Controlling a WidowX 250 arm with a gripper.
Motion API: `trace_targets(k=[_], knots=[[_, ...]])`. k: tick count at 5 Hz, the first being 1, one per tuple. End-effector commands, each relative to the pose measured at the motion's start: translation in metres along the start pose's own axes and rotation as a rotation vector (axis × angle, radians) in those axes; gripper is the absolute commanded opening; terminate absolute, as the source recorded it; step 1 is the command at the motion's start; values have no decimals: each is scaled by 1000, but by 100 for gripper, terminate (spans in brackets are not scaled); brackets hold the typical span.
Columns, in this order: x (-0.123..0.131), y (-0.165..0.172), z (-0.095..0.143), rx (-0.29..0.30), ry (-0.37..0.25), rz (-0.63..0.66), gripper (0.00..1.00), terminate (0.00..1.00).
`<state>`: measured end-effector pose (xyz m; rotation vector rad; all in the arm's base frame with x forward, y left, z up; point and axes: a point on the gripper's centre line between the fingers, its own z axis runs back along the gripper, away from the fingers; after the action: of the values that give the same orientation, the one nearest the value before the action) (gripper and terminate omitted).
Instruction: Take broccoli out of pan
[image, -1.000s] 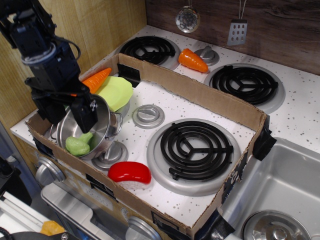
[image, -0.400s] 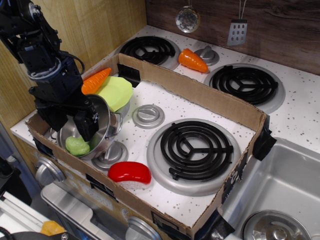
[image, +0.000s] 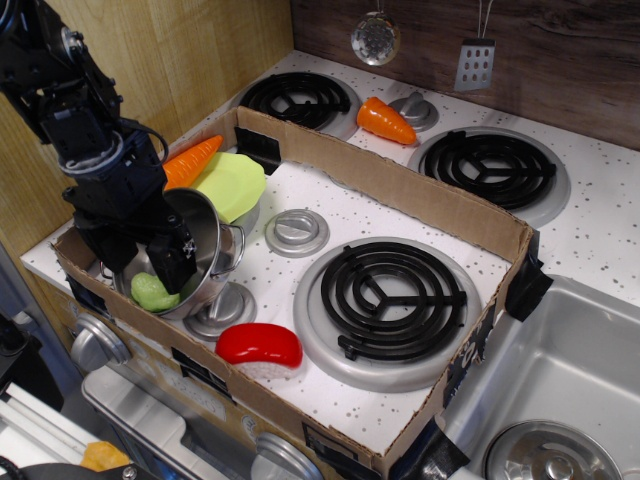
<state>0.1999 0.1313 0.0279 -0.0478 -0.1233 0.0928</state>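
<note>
The pan (image: 212, 240) is a shiny steel pot at the front left of the cardboard box, tipped toward the front left. The pale-green broccoli (image: 153, 291) lies inside it at the low front edge. My black gripper (image: 140, 268) reaches down into the pan, with one finger (image: 172, 262) just right of the broccoli and the other finger mostly hidden at its left. The fingers stand apart around the broccoli's top; I cannot tell if they touch it.
A yellow-green plate-like piece (image: 231, 184) and an orange carrot (image: 191, 160) lie behind the pan. A red toy (image: 260, 346) lies in front. Silver burner caps (image: 297, 231), a black coil burner (image: 386, 292), the cardboard box wall (image: 400, 187) and a second carrot (image: 385, 121) are nearby.
My gripper has moved down, deeper into the pan, closing in over the broccoli. The broccoli and pan have barely shifted.
</note>
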Motion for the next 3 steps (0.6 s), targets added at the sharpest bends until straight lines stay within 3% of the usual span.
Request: trace_targets(k=[1,3], knots=[[2,5,-2,11,-49,21,100,0],[-2,-3,-11,-2,-50,50,100,0]])
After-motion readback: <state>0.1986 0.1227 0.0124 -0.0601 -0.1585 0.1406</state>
